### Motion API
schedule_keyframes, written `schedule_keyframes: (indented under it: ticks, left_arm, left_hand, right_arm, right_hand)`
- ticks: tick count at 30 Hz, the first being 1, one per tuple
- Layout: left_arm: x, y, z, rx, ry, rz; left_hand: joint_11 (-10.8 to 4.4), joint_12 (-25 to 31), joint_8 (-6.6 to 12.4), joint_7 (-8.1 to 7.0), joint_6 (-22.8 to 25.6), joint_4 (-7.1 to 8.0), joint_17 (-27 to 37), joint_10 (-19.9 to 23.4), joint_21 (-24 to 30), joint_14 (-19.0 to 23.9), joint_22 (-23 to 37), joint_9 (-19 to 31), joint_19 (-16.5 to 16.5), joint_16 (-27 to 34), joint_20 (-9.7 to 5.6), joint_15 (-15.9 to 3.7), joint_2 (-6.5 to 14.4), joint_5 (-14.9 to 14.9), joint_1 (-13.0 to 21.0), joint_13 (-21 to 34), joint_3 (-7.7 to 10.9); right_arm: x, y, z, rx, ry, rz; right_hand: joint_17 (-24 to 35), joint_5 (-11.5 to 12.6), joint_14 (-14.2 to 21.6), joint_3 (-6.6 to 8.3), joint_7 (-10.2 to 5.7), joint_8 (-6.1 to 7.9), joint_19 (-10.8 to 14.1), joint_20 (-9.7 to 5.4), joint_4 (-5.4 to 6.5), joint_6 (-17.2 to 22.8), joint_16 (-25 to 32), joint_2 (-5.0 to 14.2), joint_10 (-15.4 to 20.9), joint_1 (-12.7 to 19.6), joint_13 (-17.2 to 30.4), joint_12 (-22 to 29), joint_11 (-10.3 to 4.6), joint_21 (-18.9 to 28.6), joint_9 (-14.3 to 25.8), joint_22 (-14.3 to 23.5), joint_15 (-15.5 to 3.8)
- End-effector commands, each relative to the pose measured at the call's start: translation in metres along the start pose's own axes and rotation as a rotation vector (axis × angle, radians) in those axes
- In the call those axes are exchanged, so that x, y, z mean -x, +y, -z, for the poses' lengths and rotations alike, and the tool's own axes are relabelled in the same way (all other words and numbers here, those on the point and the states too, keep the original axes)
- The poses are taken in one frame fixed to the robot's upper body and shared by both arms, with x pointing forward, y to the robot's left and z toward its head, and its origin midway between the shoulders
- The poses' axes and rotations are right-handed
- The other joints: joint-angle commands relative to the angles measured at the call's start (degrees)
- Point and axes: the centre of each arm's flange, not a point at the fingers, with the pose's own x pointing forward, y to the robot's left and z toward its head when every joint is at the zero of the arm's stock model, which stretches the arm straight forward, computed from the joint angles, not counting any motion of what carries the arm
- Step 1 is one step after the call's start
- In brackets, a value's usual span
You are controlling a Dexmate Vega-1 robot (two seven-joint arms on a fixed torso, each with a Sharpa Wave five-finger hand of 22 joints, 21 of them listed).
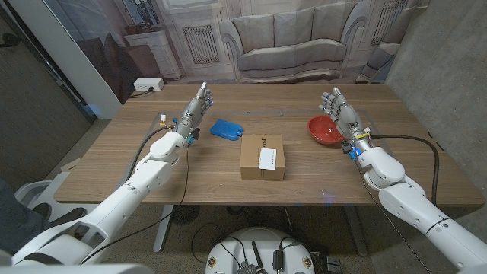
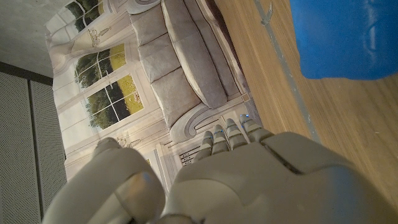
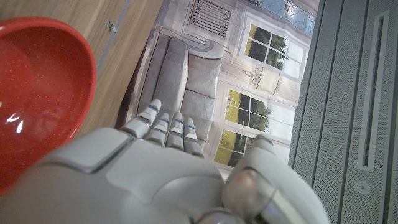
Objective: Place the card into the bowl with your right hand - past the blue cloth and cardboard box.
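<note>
Right hand (image 1: 338,108) is empty, fingers up and spread, parked just beside the shiny red round bowl (image 1: 324,131). The white rectangular card (image 1: 268,158) lies on the brown cardboard box (image 1: 262,157), toward the robot's right, long axis pointing away from the robot.

Table (image 1: 319,99) of matt grained wood; bowl (image 1: 323,131) glossy red, faintly speckled, plastic by its look; blue object smooth with a slight sheen; box (image 1: 262,157) plain brown cardboard bearing a white paper label (image 1: 268,158); both hands' shells smooth pale plastic.
</note>
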Motion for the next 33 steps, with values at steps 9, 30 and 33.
schedule_keyframes:
  ticks: [9,30,33]
  left_arm:
    - [-0.013,-0.014,-0.002,-0.014,0.008,0.017]
    - [0.001,0.017,-0.007,-0.032,0.023,0.081]
    - [0.003,0.019,-0.008,-0.034,0.023,0.084]
  left_hand:
    - [-0.01,0.38,0.24,-0.04,0.32,-0.15,0.15,0.65,0.42,0.41,0.26,0.08,-0.2,0.42,-3.61,0.12,0.1,-0.22,0.57,0.22,0.02]
    - [0.07,0.63,0.48,0.11,1.1,-0.22,0.17,1.46,0.57,1.04,0.27,0.1,0.08,0.56,-3.52,0.15,0.39,-0.44,0.84,0.24,-0.09]
    - [0.1,0.62,0.47,0.1,1.1,-0.23,0.17,1.45,0.57,1.07,0.27,0.1,0.09,0.56,-3.53,0.16,0.42,-0.46,0.86,0.24,-0.09]
  right_arm:
    - [0.024,-0.007,-0.012,-0.013,-0.049,-0.025]
    - [0.047,0.034,-0.019,0.028,-0.065,0.033]
    - [0.052,0.038,-0.019,0.019,-0.066,0.051]
  right_hand:
    - [0.23,0.0,0.69,0.02,-0.06,0.4,0.54,-0.87,-0.4,0.63,0.35,0.36,0.94,0.27,0.16,0.17,-0.07,0.35,0.3,0.17,0.08]
    - [0.23,-0.08,0.94,0.03,-0.29,0.45,0.76,-0.85,-0.61,1.08,0.35,0.46,1.31,0.5,0.17,0.24,-0.31,0.37,0.32,0.18,0.1]
    - [0.23,-0.08,1.03,0.04,-0.31,0.45,0.81,-0.83,-0.65,1.11,0.37,0.46,1.36,0.54,0.17,0.25,-0.38,0.38,0.32,0.18,0.06]
